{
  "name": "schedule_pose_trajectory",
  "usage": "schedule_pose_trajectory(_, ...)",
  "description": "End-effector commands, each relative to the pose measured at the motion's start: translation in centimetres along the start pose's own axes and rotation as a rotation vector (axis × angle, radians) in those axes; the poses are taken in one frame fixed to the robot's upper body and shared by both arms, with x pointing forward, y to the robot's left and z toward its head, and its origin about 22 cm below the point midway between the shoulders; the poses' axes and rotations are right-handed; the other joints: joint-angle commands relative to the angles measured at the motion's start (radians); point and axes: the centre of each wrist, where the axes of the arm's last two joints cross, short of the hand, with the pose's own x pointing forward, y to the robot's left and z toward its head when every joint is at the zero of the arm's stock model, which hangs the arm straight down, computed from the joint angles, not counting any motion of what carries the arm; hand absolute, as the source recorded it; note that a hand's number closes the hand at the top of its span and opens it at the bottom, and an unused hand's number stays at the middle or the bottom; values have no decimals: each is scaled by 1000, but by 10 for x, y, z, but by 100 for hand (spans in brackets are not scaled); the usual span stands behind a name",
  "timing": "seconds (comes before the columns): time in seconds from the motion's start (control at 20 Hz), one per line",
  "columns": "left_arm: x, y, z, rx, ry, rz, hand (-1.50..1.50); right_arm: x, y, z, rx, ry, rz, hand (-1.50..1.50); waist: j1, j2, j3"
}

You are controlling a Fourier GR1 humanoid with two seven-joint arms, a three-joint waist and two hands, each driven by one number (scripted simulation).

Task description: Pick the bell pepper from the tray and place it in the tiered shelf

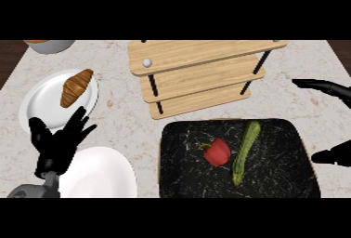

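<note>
Nearest to me, at the lower left, my left hand (58,142) rests with its fingers spread and pointing up, holding nothing. It shows in front of a plain white plate (103,179) that reaches the lower edge of the view. At the lower right sits the black marbled tray (274,186), and on it the red bell pepper (218,152) lies near the middle, apart from both my hands. Just to its right a long green zucchini (244,151) lies nearly lengthwise, tilted a little to the right at its far end. My right hand (332,90) comes in from the right edge, well open: one part shows dark beside the tray's right rim, the other stretches out further up over the bare surface (123,118), and nothing is held between them. Further off on the left, a second white plate (41,100) carries a croissant (76,88). Beyond the tray stands the wooden tiered shelf (198,74), with 3 boards stepped one above another on black rods. At the far left corner a grey bowl (49,46) is partly cut off.
</note>
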Motion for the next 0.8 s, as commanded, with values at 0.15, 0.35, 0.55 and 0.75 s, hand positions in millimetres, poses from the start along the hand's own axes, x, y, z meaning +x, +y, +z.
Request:
schedule_pose_trajectory(0.15, -7, 16, -3, 12, 68, 2, 0, 78, 15, -19, 165, 65, 165, -150, -3, 2, -7)
schedule_pose_trajectory(0.35, -9, 2, -5, 27, 61, -7, 0, 108, 47, -17, 122, 160, 204, -150, -5, 2, -6)
schedule_pose_trajectory(0.55, -21, -12, -7, 13, 59, -19, 0, 140, 74, -28, 40, 212, 221, -150, 5, 5, -6)
schedule_pose_trajectory(0.75, -23, -6, -11, 10, 77, -25, 0, 128, 90, -40, 38, 299, 346, -150, 11, 8, -4)
